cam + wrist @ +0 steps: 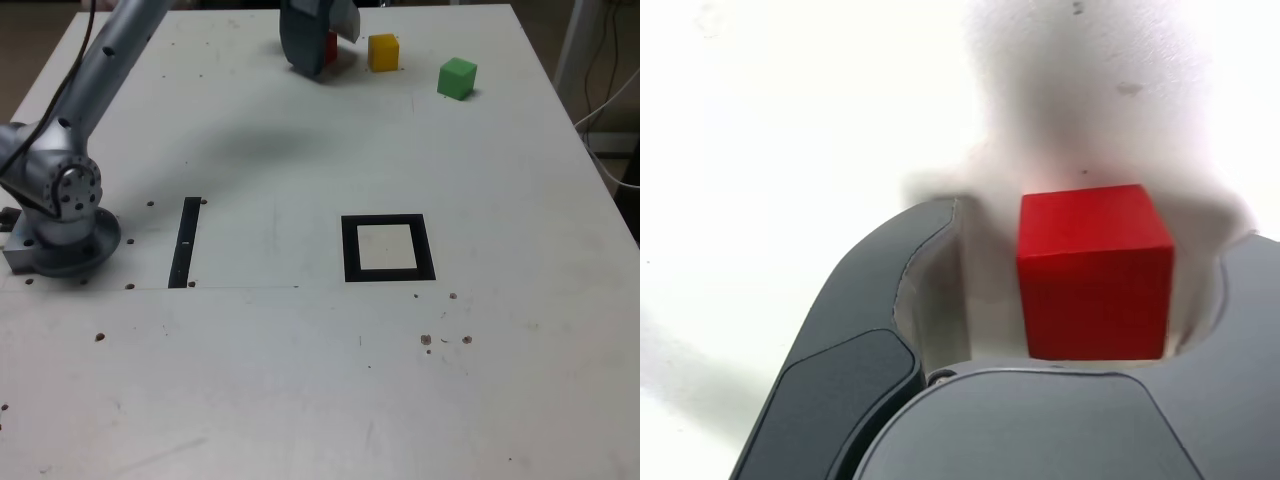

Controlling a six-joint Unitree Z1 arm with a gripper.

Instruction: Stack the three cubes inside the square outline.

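The dark grey two-jawed gripper [1080,290] is down at the far edge of the white table [300,400], straddling the small solid red cube [1095,275]. In the wrist view the jaws stand partly open: a clear gap shows between each jaw and the cube. I would not call it gripped yet.

To do this step well, the jaws should close evenly on two opposite flat faces, with the cube seated deep between the pads rather than at their tips. Since the cube sits about midway between the jaws, closing will probably not nudge it far sideways; a slow close would keep it square and stop it twisting. The lift should go straight up once the hold is firm.

The red cube is sharp-edged, matt and uniformly coloured, smaller than the gripper. Just beyond the gripper on the exterior view's right sits the matching yellow cube [383,52], and farther that way the green cube [457,78], both apart from each other. The square outline [388,248], a thick black border with a white centre, lies well away from the gripper, nearer the camera, and holds nothing.
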